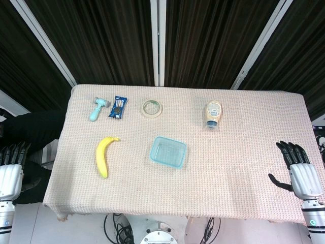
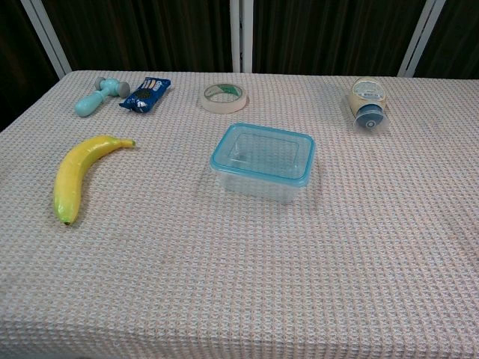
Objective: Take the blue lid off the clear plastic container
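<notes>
The clear plastic container (image 2: 261, 166) sat near the middle of the bench (image 2: 239, 284), its blue lid (image 2: 261, 155) still seated on top and touched by neither hand. In the head view the same container (image 1: 168, 152) lay slightly left of the bench's centre line.

The left hand (image 1: 11, 173) hung off the bench's left edge, low in the head view, fingers extended upward and holding nothing. The right hand (image 1: 299, 170) rested over the near right corner of the bench, fingers spread, thumb out to the side, also released and empty. Neither hand showed in the chest view.

A banana (image 2: 81, 172) lay to the left of the container, well apart from it. Along the far side stood a pale blue toy hammer (image 2: 99, 94), a blue snack packet (image 2: 146, 94) just beside it, a roll of tape (image 2: 224, 97), and a squeeze bottle (image 2: 368, 105) lying on its side at the right.
</notes>
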`<state>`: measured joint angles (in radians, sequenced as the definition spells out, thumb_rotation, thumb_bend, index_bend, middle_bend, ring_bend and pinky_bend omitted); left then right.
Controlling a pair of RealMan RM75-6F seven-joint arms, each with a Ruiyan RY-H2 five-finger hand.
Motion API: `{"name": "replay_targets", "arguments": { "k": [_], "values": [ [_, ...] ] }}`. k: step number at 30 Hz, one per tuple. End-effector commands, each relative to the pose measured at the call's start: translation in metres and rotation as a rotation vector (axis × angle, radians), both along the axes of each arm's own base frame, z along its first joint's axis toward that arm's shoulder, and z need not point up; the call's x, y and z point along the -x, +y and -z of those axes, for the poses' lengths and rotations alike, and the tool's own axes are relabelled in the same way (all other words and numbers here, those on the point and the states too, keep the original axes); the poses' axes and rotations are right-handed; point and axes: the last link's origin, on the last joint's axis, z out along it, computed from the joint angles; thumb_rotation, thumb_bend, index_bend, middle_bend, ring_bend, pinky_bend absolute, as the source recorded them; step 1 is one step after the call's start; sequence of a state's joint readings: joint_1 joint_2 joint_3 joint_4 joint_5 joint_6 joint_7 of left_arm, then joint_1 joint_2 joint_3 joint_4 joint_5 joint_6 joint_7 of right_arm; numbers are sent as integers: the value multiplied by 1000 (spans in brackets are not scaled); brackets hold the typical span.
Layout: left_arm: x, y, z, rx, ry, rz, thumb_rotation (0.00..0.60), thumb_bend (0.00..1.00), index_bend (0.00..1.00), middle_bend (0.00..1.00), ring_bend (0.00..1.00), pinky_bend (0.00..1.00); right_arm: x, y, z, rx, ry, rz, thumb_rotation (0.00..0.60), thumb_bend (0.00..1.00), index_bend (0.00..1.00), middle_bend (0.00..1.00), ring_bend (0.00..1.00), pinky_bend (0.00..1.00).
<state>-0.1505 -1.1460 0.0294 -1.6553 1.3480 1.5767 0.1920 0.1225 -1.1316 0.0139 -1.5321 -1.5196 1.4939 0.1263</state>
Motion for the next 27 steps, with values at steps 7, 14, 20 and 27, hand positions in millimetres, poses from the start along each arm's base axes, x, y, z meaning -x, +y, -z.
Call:
{"name": "replay_targets", "arguments": {
  "k": [7, 14, 20, 27],
  "values": [
    [-3, -2, 2, 4, 0, 4, 600, 60, 82, 44, 0, 0, -1, 4, 1, -3, -8, -16, 600, 157, 0, 62, 0, 7],
    [-25, 16, 5, 54, 5, 105, 600, 60, 82, 44, 0, 0, 0, 15, 1, 3, -26, -36, 600, 157, 0, 62, 0, 7],
    [-92, 70, 24, 251, 24, 330, 600, 60, 82, 45, 0, 0, -18, 12, 7, -50, -2, -130, 600, 158, 0, 94, 0, 10],
    [-182, 128, 80, 560, -66, 473, 600, 62, 75, 44, 0, 0, -50, 1, 20, -139, 41, -255, 600, 162, 0, 105, 0, 49]
  ]
}}
